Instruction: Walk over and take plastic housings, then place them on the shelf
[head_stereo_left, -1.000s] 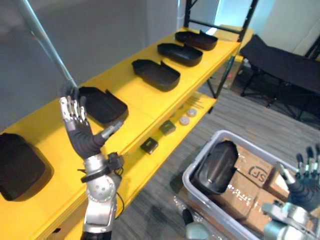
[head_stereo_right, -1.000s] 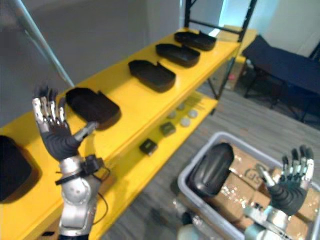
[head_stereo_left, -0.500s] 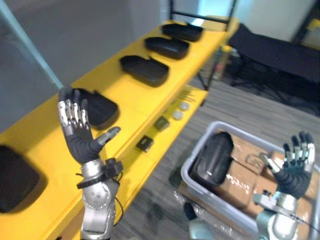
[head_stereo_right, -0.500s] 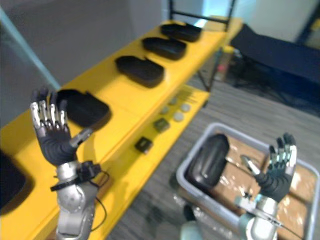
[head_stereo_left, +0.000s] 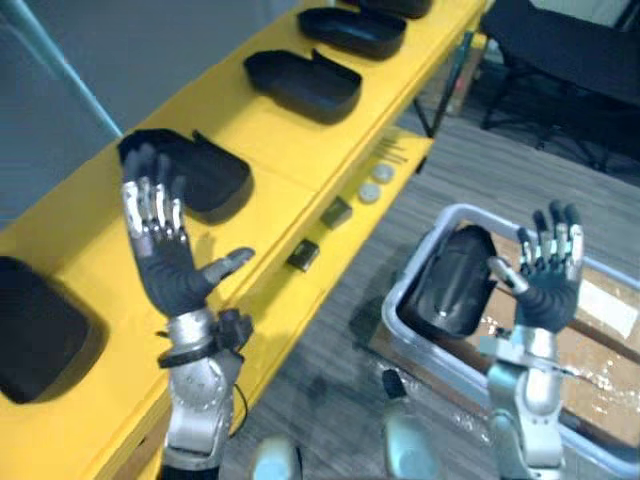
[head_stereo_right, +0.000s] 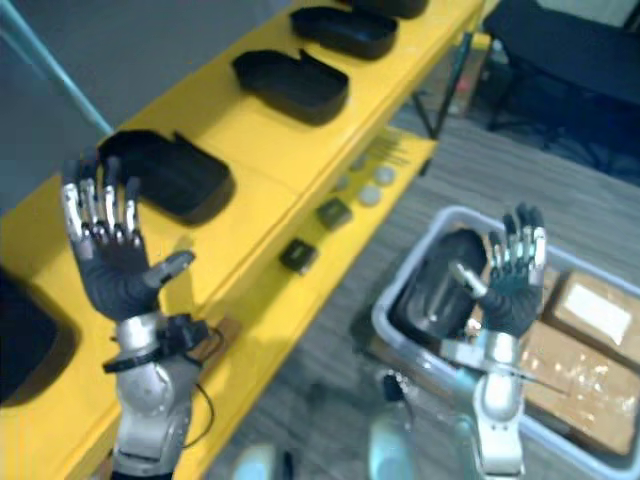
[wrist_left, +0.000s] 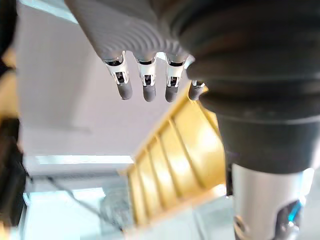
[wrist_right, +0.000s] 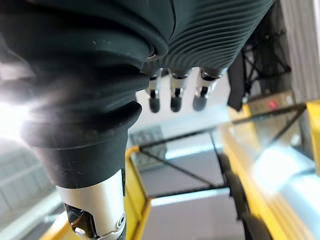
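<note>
Several black plastic housings lie in a row on the yellow shelf (head_stereo_left: 268, 150): one (head_stereo_left: 190, 172) just behind my left hand, another (head_stereo_left: 303, 84) further along, a third (head_stereo_left: 350, 30) beyond it. Another black housing (head_stereo_left: 452, 282) leans inside the grey bin (head_stereo_left: 410, 330) on the floor. My left hand (head_stereo_left: 165, 262) is raised upright over the shelf's front, open, holding nothing. My right hand (head_stereo_left: 545, 285) is raised upright over the bin, right of the housing in it, also open and empty.
A dark housing (head_stereo_left: 35, 330) lies at the shelf's near left end. Small parts (head_stereo_left: 302, 255) and discs (head_stereo_left: 371, 193) sit on the lower yellow shelf level. Cardboard boxes (head_stereo_left: 600, 330) fill the bin's right part. A dark cot (head_stereo_left: 560, 40) stands at the back right.
The camera has tilted down and shifted. My right hand has sunk slightly and moved left, closer to the housing in the bin. My left hand stays raised and open.
</note>
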